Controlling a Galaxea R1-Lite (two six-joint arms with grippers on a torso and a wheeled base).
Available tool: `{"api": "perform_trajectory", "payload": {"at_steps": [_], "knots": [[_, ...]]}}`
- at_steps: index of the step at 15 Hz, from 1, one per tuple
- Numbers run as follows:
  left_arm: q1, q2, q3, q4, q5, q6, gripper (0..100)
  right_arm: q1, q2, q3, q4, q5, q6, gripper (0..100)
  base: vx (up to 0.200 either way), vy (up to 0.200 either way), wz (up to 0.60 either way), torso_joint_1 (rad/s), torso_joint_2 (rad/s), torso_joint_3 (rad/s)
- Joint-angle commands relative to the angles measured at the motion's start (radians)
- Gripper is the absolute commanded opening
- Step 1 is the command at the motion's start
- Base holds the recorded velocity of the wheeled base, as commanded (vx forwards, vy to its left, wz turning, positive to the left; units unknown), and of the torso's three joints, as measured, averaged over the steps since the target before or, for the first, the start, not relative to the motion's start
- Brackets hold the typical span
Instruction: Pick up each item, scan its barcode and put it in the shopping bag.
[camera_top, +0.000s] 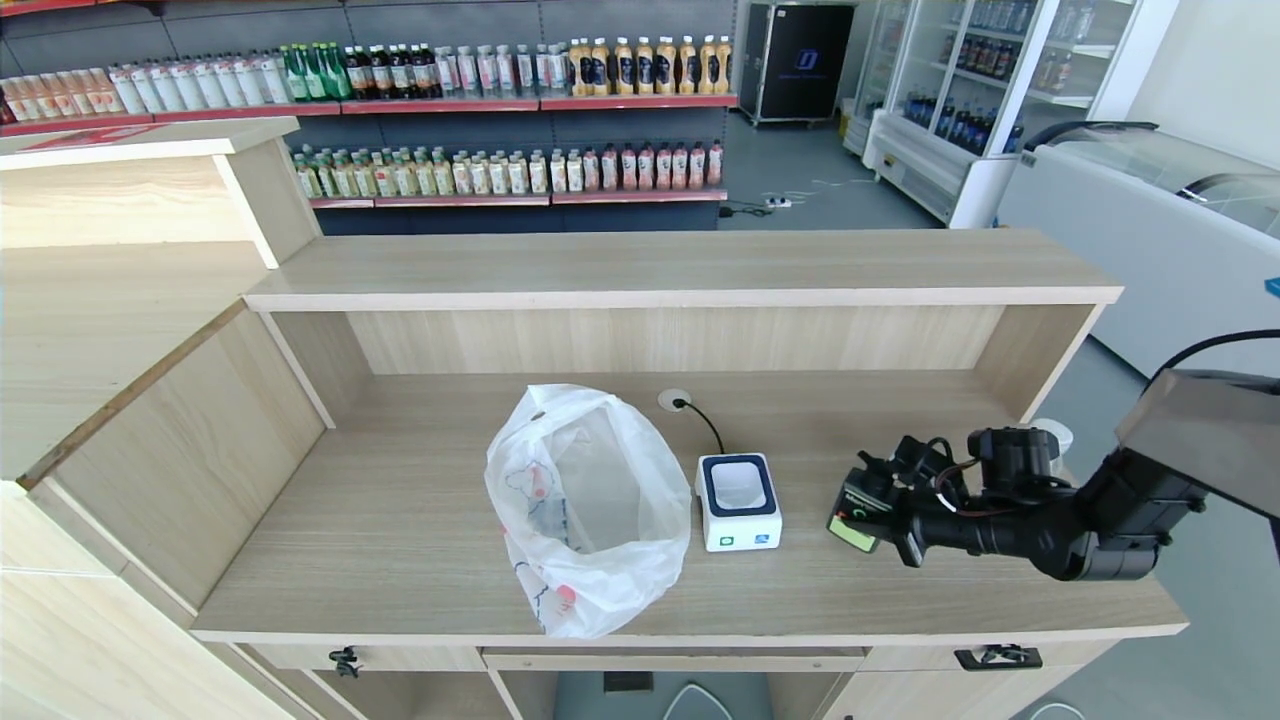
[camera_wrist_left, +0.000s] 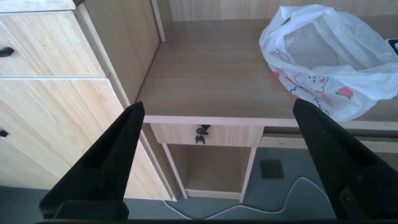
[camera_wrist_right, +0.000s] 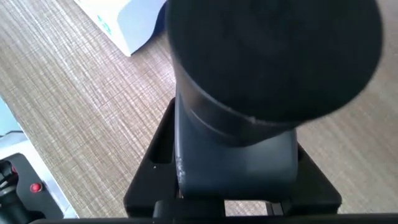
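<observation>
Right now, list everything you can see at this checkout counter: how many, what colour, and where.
shopping bag: one, translucent white with red and blue print, open, middle of the counter.
scanner: one, white with a dark-framed window, just right of the bag.
dark item: one, black, cylindrical, in the right tool, right of the scanner.
white container: one, partly hidden behind the right arm.
counter: one, light wood.
bottles: many, mixed colours, on red shelves behind.
glass-door fridge: one, white, rear right.
left tool: one, black, open, before the counter's front edge.
right tool: one, black, shut on the dark item.
</observation>
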Motion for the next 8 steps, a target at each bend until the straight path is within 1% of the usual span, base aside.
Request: {"api": "perform_trajectory", "payload": {"at_steps": [1, 2, 3, 4, 5, 6, 7, 8], "knots": [[0.001, 0.0, 0.0, 0.0, 0.0, 0.0, 100, 0.016, -0.269, 0.022, 0.097, -0.001, -0.017, 0, 0.0, 0.0, 0.0, 0.0, 0.0, 0.0], [0.001, 0.0, 0.0, 0.0, 0.0, 0.0, 100, 0.039, -0.374, 0.017, 0.155, 0.0, -0.048, 0, 0.0, 0.0, 0.0, 0.0, 0.0, 0.0], [0.001, 0.0, 0.0, 0.0, 0.0, 0.0, 100, 0.063, -0.526, 0.013, 0.242, 0.0, -0.091, 0, 0.0, 0.0, 0.0, 0.0, 0.0, 0.0], [0.001, 0.0, 0.0, 0.0, 0.0, 0.0, 100, 0.089, -0.616, 0.013, 0.301, 0.002, -0.117, 0, 0.0, 0.0, 0.0, 0.0, 0.0, 0.0], [-0.001, 0.0, 0.0, 0.0, 0.0, 0.0, 100, 0.115, -0.771, 0.011, 0.411, 0.0, -0.249, 0, 0.0, 0.0, 0.0, 0.0, 0.0, 0.0], [0.001, 0.0, 0.0, 0.0, 0.0, 0.0, 100, 0.12, -0.819, 0.004, 0.462, 0.002, -0.344, 0, 0.0, 0.0, 0.0, 0.0, 0.0, 0.0], [-0.001, 0.0, 0.0, 0.0, 0.0, 0.0, 100, 0.12, -0.915, -0.016, 0.59, 0.033, -0.592, 0, 0.0, 0.0, 0.0, 0.0, 0.0, 0.0], [-0.001, 0.0, 0.0, 0.0, 0.0, 0.0, 100, 0.123, -0.946, -0.021, 0.65, 0.06, -0.694, 0, 0.0, 0.0, 0.0, 0.0, 0.0, 0.0]]}}
